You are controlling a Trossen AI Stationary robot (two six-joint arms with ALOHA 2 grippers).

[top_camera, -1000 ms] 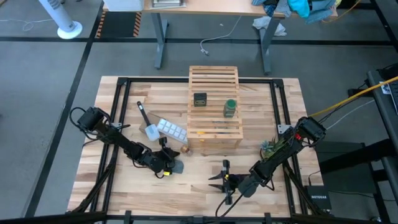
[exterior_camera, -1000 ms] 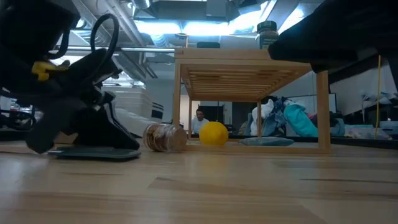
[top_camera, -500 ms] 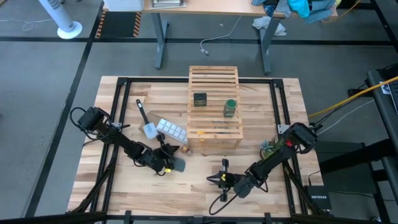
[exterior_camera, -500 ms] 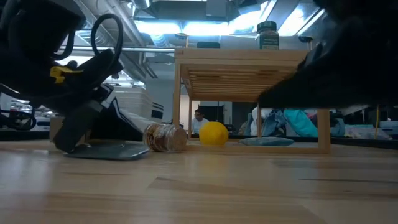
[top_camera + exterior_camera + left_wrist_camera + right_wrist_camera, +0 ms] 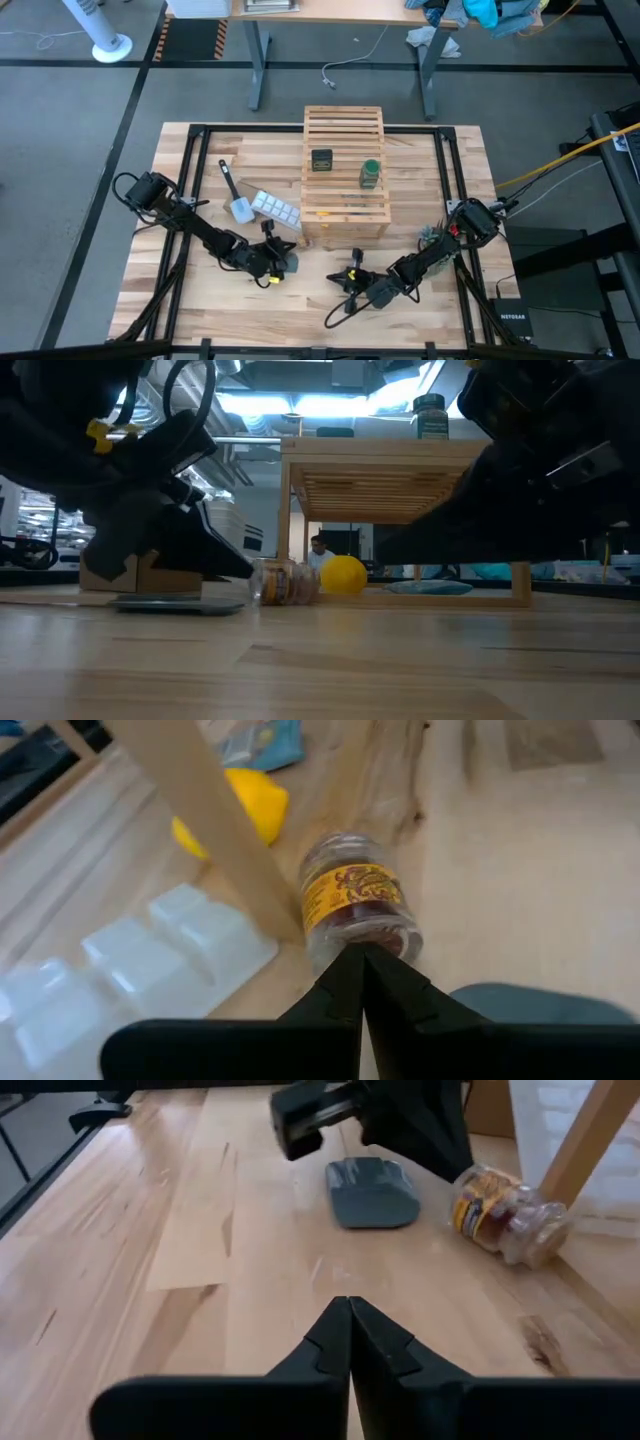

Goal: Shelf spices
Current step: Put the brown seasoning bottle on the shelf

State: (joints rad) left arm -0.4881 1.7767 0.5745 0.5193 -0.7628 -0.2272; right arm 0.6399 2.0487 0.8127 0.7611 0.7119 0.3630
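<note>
The tiny clear jar [image 5: 352,895] with brownish contents and a yellow label lies on its side on the table beside the shelf's near left leg [image 5: 215,830]. It also shows in the high view [image 5: 297,241] and the low view [image 5: 288,582]. The dark boxy jar [image 5: 322,159] and the green jar [image 5: 370,173] stand on top of the wooden slatted shelf [image 5: 345,200]. My left gripper [image 5: 360,960] is shut, at the tiny jar's near end. My right gripper [image 5: 348,1308] is shut, over bare table near the shelf's front [image 5: 352,280]. My left gripper meets the tiny jar's clear end [image 5: 372,935] with the tips of its shut fingers. It comes low and nearly level from the table's left. The jar lies on its side on the table, against the shelf leg.
A flat grey-green pad [image 5: 372,1192] lies under my left arm. The white ice-cube tray [image 5: 275,208] and a scraper [image 5: 235,195] lie left of the shelf. A yellow round thing [image 5: 343,574] sits under the shelf. A small plant [image 5: 432,238] stands at the right.
My left gripper has moved off the pad toward the table's right, up to the tiny jar, and the jar has slid a little toward the shelf leg. My right gripper has moved toward the table's left and slightly toward the far edge.
</note>
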